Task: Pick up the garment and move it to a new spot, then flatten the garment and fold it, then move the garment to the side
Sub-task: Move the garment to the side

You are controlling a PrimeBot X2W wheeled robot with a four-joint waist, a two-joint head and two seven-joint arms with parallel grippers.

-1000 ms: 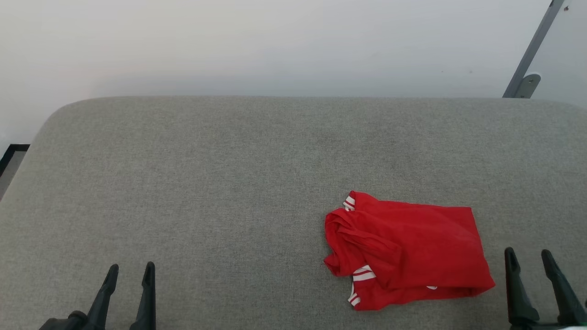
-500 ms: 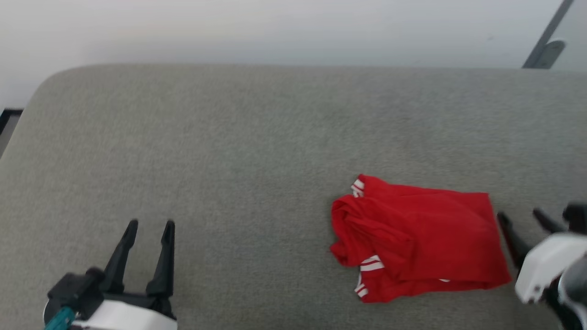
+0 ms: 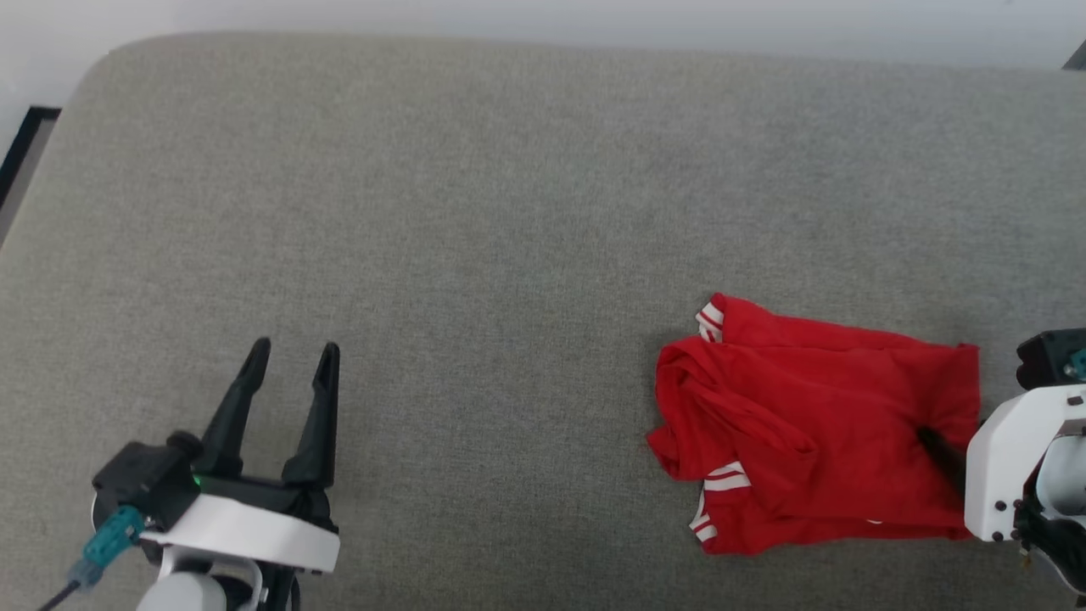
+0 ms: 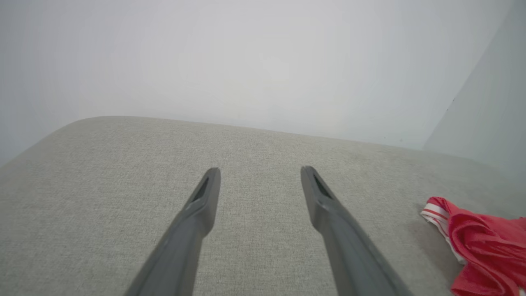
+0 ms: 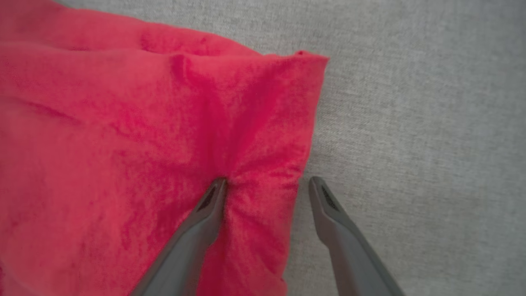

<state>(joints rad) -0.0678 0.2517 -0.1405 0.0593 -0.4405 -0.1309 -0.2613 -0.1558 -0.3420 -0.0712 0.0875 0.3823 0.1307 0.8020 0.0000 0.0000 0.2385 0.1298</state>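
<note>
Right fingers (image 5: 193, 234) spread apart, astride the right-hand edge of the garment (image 3: 814, 424).

The red garment lies crumpled in a rough fold on the grey bench (image 3: 509, 212), toward the robot's right and near side, with white-and-red striped trim showing at its left end. In the right wrist view one finger presses into the red cloth just inside the edge and raises a small pucker. The other finger is over bare bench fabric just beyond that edge, so a strip of cloth lies between the two, not clamped. In the head view one dark fingertip shows on the garment near its right edge, beside the white wrist housing. The left fingers (image 3: 316, 416) are likewise apart with nothing between them, over the bench well to the garment's left.
</note>
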